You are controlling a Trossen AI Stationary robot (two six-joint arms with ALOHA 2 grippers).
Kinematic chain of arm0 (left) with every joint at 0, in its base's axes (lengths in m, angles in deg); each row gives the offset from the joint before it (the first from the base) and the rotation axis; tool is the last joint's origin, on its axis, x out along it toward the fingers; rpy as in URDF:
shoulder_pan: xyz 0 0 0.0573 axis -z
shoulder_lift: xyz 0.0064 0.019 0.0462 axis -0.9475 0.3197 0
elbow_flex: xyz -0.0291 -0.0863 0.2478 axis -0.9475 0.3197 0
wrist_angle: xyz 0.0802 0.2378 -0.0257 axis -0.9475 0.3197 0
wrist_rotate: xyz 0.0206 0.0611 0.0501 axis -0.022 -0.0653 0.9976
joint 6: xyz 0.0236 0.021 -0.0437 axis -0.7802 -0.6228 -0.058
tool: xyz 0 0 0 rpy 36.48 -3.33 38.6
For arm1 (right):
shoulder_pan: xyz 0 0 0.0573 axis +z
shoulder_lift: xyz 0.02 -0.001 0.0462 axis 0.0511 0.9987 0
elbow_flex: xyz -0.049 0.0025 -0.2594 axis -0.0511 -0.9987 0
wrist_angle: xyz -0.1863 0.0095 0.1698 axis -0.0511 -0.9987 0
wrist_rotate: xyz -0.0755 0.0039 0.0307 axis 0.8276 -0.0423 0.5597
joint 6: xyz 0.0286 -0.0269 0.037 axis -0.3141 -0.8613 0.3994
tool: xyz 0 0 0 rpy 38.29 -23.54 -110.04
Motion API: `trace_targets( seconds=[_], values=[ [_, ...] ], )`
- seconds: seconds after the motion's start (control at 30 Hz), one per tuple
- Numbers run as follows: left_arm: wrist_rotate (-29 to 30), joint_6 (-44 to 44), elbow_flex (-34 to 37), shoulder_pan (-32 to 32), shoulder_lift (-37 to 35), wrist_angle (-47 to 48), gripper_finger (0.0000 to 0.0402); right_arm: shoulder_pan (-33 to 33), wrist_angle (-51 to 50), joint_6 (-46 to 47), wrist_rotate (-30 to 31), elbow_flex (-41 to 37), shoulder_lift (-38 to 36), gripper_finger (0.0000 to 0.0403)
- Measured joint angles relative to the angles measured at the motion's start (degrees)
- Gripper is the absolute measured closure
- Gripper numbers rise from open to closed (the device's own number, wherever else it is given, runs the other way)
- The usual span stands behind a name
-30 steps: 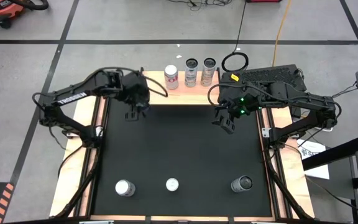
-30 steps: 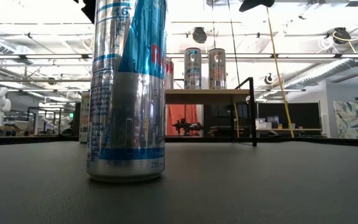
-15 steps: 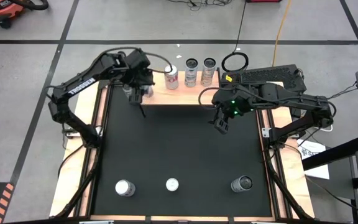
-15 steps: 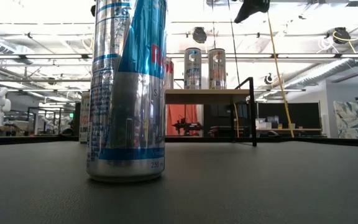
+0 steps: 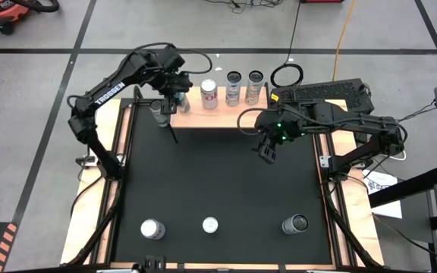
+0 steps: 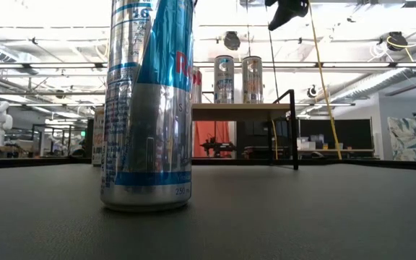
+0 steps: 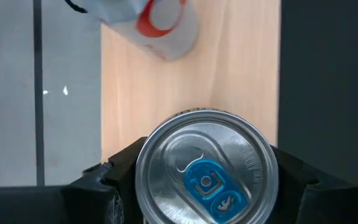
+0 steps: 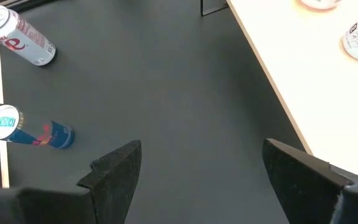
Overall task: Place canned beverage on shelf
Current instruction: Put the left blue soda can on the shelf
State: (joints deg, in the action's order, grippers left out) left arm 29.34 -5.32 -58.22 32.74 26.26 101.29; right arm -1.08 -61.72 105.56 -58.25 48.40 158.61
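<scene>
Three cans are seen standing in a row on the shelf [image 5: 203, 114], a low rectangular piece with a pale, smooth wood top and thin black metal legs, set at the far edge of the black matte table [image 5: 218, 189]: a white can with red print [image 5: 209, 94] and two silver cans [image 5: 244, 88] beside it. A fourth, the held can [image 7: 207, 168], a smooth aluminium cylinder with a blue pull tab, is gripped by the left gripper [image 5: 174, 102]; its dark fingers [image 7: 120, 171] are closed against both sides of the can, above the shelf's left end and near the white can. Whether the can's base touches the wood cannot be told.

The right gripper [image 5: 267, 152] is held above the table, just in front of the shelf, fingers [image 8: 117, 168] spread wide and holding nothing.

Along the near edge of the table, three more cans stand apart in a line: a silver-white can [image 5: 152, 229] with red print, a blue and silver can [image 6: 149, 101] in the middle, close to the low camera, and a dark-topped can [image 5: 295, 224]. A black ring of cable [image 5: 287, 75] lies on the floor behind the shelf
</scene>
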Motion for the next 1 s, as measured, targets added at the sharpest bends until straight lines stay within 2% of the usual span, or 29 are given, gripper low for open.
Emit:
trace_targets(
  seconds=[0.3, 1.0],
  values=[
    [-3.8, -2.8, -2.3, -2.3, 1.0, -1.4, 0.0173, 0.0, 0.1, 0.0, 0.0, 0.0, 0.0, 0.0087],
    [-3.8, -3.1, -2.5, -5.0, 4.3, -2.2, 0.0173, 0.0, 0.0, 0.0, 0.0, 0.0, 0.0, 0.0087]
  ],
)
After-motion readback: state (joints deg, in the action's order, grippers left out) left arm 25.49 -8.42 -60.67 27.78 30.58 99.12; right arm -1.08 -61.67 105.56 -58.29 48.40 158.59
